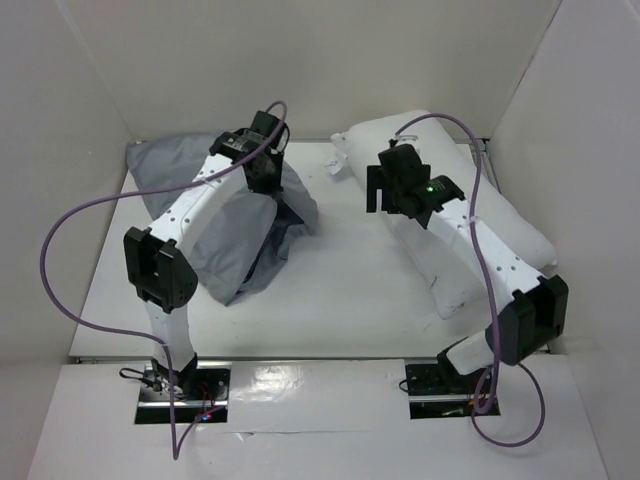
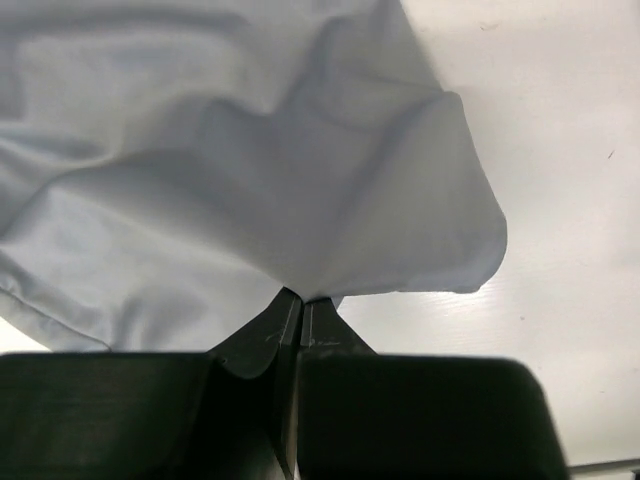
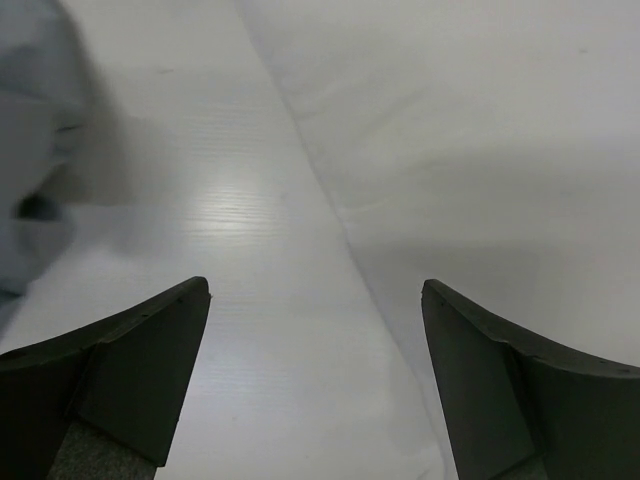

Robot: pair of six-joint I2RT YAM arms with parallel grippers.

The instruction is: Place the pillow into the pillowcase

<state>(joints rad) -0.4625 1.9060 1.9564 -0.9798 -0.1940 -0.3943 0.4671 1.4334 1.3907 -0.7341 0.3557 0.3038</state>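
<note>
The grey, wrinkled pillowcase (image 1: 232,245) lies bunched on the left half of the table, partly under my left arm. My left gripper (image 1: 266,182) sits over its right part. In the left wrist view that gripper (image 2: 301,300) is shut on a fold of the pillowcase (image 2: 250,170), which is drawn up into a peak at the fingertips. The plump white pillow (image 1: 520,235) lies diagonally along the right side. My right gripper (image 1: 384,192) hovers at the pillow's near-left edge. It (image 3: 315,290) stands open with nothing between its fingers, the pillow (image 3: 480,150) to its right and the pillowcase (image 3: 30,150) at far left.
White walls (image 1: 60,150) enclose the table (image 1: 350,280) at the left, back and right. Purple cables (image 1: 70,230) loop off both arms. The pillow's small tag (image 1: 338,165) sticks out at the back centre.
</note>
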